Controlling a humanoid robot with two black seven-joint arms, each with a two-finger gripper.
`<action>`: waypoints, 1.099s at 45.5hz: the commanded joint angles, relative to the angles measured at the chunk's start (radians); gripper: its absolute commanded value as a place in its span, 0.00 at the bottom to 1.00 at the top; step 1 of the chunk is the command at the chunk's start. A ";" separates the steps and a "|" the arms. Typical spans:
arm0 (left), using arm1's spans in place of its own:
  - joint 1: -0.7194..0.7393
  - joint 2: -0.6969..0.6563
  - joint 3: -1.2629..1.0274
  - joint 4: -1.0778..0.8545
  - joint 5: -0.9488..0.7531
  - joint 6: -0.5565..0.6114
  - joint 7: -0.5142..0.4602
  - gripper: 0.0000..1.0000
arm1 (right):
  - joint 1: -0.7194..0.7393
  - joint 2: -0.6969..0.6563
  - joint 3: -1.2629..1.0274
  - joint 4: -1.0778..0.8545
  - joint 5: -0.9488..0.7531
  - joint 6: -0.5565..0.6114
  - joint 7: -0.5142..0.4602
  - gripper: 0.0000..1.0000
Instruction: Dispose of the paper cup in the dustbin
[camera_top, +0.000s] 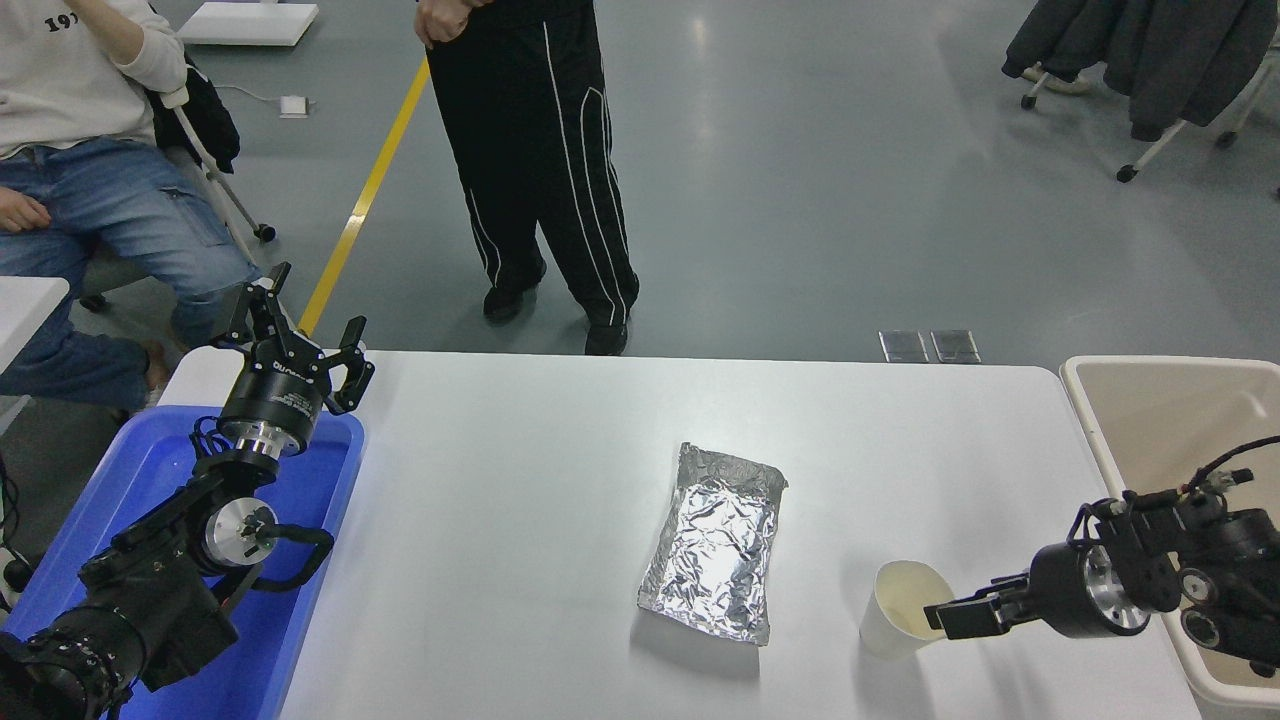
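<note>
The paper cup (893, 622), small and white with a cream inside, stands upright near the table's front right. My right gripper (948, 618) comes in low from the right, and its tip is at the cup's right rim, overlapping the cup's mouth. I see it side-on, so I cannot tell whether it is open or shut. The beige dustbin (1088, 398) stands at the table's right end, behind the right arm. My left gripper (300, 345) is parked open over the far edge of the blue bin.
A crinkled silver foil packet (722, 545) lies left of the cup at mid-table. A bright blue bin (150, 470) sits at the left under the left arm. A person in black trousers (540, 170) stands beyond the table's far edge. Another person (90, 190) sits at the far left.
</note>
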 joint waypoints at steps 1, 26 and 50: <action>0.000 0.000 0.000 0.000 0.000 0.000 0.000 1.00 | -0.026 0.026 -0.001 -0.059 0.004 -0.022 0.000 0.45; 0.000 0.001 0.001 0.000 0.000 0.000 0.000 1.00 | -0.003 0.025 0.005 -0.063 0.021 -0.018 0.002 0.00; 0.000 0.000 0.000 0.001 0.000 0.000 0.000 1.00 | 0.110 -0.152 0.278 0.003 0.229 0.073 0.135 0.00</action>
